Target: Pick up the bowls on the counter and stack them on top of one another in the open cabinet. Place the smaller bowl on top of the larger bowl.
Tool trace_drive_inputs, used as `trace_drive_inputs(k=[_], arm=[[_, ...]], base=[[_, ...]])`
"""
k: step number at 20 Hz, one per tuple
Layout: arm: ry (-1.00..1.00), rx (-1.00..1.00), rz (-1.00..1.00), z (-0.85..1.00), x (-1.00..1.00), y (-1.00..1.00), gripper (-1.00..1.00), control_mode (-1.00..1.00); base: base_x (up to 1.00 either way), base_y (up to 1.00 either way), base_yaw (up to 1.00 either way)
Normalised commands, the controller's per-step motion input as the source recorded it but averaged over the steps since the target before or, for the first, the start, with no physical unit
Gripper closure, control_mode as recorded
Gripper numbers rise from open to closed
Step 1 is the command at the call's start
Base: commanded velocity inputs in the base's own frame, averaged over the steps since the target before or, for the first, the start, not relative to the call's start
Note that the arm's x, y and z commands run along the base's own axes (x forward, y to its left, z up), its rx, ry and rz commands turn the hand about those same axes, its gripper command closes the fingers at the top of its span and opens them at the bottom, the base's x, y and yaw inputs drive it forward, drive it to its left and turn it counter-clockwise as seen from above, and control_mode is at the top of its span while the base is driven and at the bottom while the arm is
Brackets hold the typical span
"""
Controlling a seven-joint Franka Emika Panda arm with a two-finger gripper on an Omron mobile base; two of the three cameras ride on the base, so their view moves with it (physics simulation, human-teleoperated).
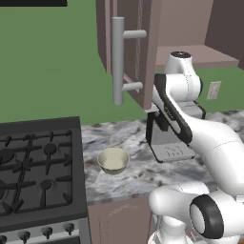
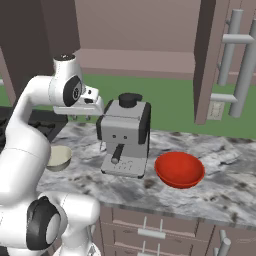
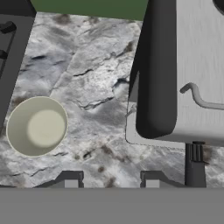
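The smaller bowl (image 1: 113,160), cream inside and grey-beige outside, stands upright on the marbled counter (image 1: 128,138) between the stove and the coffee machine; it also shows in the right base view (image 2: 58,157). The larger bowl (image 2: 180,169), red and shallow, sits on the counter (image 2: 220,175) to the right of the machine. My gripper (image 3: 111,180) hangs above the counter, open with nothing between its fingers. The smaller bowl (image 3: 37,127) lies off to the left of it in the hand view. The cabinet (image 2: 135,62) stands open above, its shelf bare.
A grey coffee machine (image 2: 125,135) stands close beside my hand (image 2: 79,117). The black gas stove (image 1: 38,167) takes up the left. The cabinet door (image 1: 138,47) with its grey bar handle (image 1: 118,59) juts out over the counter. A second door (image 2: 210,60) hangs at the right.
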Motion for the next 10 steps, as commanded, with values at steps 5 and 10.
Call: trace_drive_inputs(k=[5,10], arm=[[0.0,0.0,0.0,-0.05,-0.22,0.02,-1.0,-1.0],[0.0,0.01,0.0,-0.14,-0.4,0.03,-1.0,-1.0]], base=[[0.0,0.0,0.0],[0.0,0.0,0.0]])
